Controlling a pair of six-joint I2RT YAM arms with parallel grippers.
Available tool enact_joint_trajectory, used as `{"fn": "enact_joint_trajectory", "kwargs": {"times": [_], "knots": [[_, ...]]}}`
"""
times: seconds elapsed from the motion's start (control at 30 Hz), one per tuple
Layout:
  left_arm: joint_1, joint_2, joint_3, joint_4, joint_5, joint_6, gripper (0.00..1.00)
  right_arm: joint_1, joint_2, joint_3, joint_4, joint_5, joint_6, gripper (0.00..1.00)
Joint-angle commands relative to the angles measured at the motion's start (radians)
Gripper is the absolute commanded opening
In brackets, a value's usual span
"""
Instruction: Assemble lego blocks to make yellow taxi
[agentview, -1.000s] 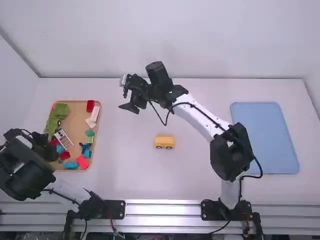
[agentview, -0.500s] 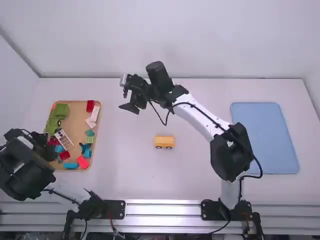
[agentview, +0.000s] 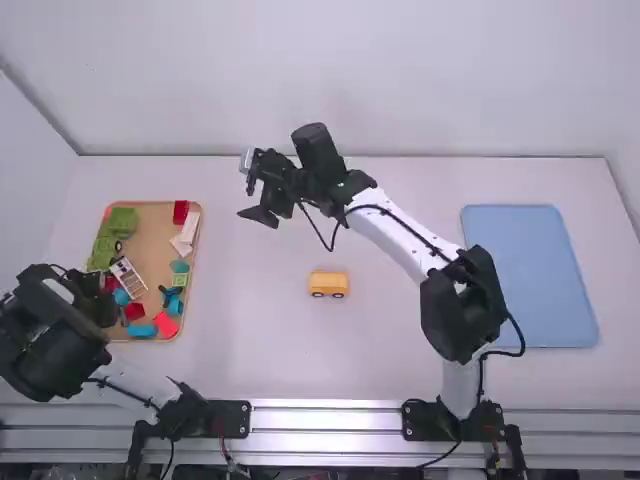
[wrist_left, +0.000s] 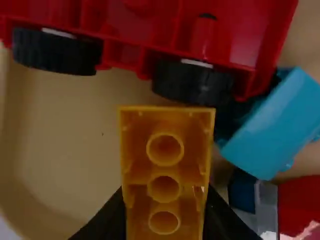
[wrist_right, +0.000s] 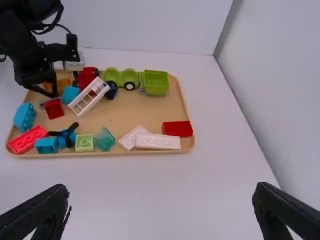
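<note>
At the wooden tray's left front corner is my left gripper. In the left wrist view, an orange-yellow block shows its hollow underside with several round tubes, and my left gripper is shut on it. A red wheeled base lies beside the block. The yellow wheeled piece stands by itself near the table's middle. My right gripper hangs over the table behind and left of that piece; in the right wrist view my right gripper stands wide open, nothing between its fingers.
The wooden tray holds green wheeled pieces, a white ladder-like piece, white plates, a red block and blue blocks. A blue tray lies at the table's right.
The left gripper has shifted slightly at the tray's corner, and the red block near it has moved a little. The right arm has kept still.
</note>
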Motion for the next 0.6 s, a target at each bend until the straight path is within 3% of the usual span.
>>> {"fn": "enact_joint_trajectory", "kwargs": {"times": [0.0,0.23,0.37,0.43,0.53,0.57], "knots": [[0.006,-0.005,0.016,-0.013,0.0,-0.074,0.24,-0.004,0.003,0.026,0.0,-0.002,0.003,0.98],[-0.012,-0.146,0.01,-0.067,0.071,-0.085,0.21,-0.023,0.003,0.026,-0.001,-0.002,0.013,0.98],[-0.011,-0.323,-0.033,-0.075,0.251,-0.075,0.18,-0.041,0.003,0.026,-0.001,-0.002,0.053,0.98],[-0.027,-0.443,-0.081,-0.069,0.436,-0.003,0.18,-0.058,0.003,0.026,-0.003,-0.015,0.072,0.98],[-0.085,-0.584,-0.173,0.002,0.682,0.122,0.28,-0.079,0.003,0.026,-0.003,-0.059,0.08,0.98],[-0.104,-0.608,-0.192,0.018,0.726,0.15,0.27,-0.084,0.003,0.026,-0.003,-0.082,0.074,0.99]]}}
